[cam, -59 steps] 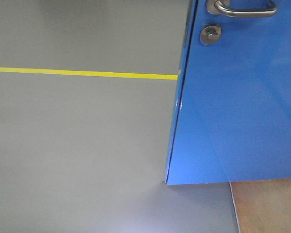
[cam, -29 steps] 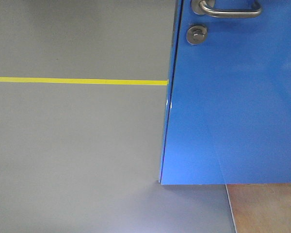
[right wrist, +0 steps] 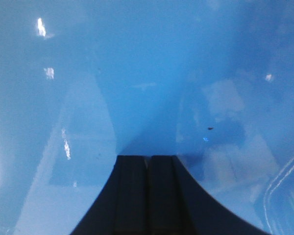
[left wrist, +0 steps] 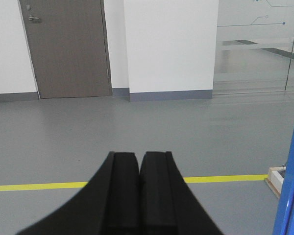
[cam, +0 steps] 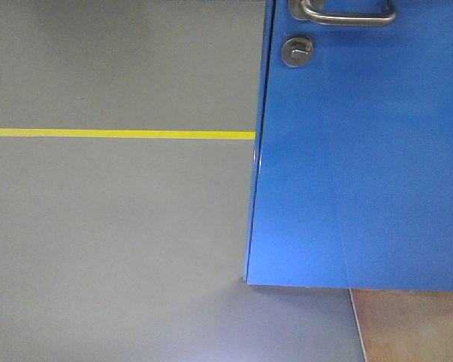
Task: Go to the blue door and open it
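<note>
Front-facing view: I see the blue door filling the right side, its free edge standing out over the grey floor, lever handle and lock at the top edge. I judge the approach done and the door partly ajar. Right gripper faces the panel, fingers pressed together; left gripper likewise, pointing past the door at the floor. Handle is ungrasped; opening is under way.

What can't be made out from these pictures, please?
- Front view: the door handle is cut off by the top edge; neither arm shows.
- Right wrist view: the right gripper, jaws together, faces bare blue panel; contact cannot be told, handle and lock out of frame.
- Left wrist view: only the door's edge shows; the left gripper points past it.
</note>
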Controlling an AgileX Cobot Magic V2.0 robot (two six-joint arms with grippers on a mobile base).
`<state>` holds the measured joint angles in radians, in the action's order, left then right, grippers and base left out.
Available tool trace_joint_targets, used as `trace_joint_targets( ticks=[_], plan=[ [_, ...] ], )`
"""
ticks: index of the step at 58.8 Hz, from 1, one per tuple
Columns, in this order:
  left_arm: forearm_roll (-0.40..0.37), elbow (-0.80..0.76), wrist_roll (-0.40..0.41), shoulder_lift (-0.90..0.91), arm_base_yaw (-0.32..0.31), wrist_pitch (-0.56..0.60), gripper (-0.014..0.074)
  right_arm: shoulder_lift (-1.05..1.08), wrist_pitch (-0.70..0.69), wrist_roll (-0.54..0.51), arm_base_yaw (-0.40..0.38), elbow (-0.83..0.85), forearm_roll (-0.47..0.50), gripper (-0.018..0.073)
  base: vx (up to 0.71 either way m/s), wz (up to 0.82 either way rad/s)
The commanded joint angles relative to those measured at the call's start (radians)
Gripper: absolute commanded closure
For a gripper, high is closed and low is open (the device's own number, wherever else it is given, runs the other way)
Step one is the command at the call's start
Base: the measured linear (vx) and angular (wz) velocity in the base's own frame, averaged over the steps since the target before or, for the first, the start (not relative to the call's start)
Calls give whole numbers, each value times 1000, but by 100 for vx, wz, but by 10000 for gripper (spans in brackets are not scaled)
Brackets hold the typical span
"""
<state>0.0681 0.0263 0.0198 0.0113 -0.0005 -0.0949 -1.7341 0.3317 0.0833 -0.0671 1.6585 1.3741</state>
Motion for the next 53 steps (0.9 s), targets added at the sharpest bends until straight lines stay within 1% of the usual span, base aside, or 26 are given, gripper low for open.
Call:
trace_joint_targets(
  ticks=[1,45,50,52,53],
  plan=[
    [-2,-19,7,14,-7,83,524,42,-32,-10,-5,33,14,561,8,1],
    [-2,-19,7,14,-7,83,524,42,-35,-10,-5,33,14,561,2,-1],
    [-2,-19,7,14,-7,83,524,45,-35,-10,-5,33,-2,561,0,0],
    [-2,-19,7,14,-7,83,524,45,-35,-10,-5,33,-17,561,0,0],
    [-2,-19,7,14,-7,83,524,49,-35,-13,-5,33,-40,561,0,0]
  ],
)
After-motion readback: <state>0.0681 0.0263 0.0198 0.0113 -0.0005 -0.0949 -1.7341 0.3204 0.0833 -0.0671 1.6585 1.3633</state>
